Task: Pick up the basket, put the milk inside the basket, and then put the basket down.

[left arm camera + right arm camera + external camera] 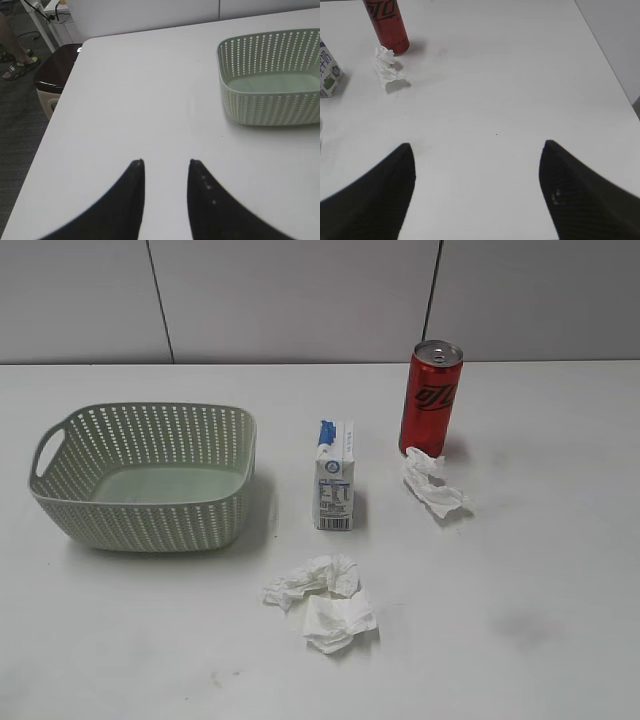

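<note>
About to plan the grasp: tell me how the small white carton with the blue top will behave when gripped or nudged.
The small white milk carton with a blue top stands upright on a narrow base, so a high sideways nudge would probably tip it. Its flat faces should suit parallel fingers, and it won't roll. Its walls look like thin card, so a hard squeeze may dent them.

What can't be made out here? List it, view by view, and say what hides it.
- Exterior view: both arms are out of frame; the print on the milk label is too small to read.
- Left wrist view: the basket is cut off by the right edge; the left gripper shows only its fingertips.
- Right wrist view: the red can loses its top and the milk its left part to the frame edges; the basket is absent.
</note>
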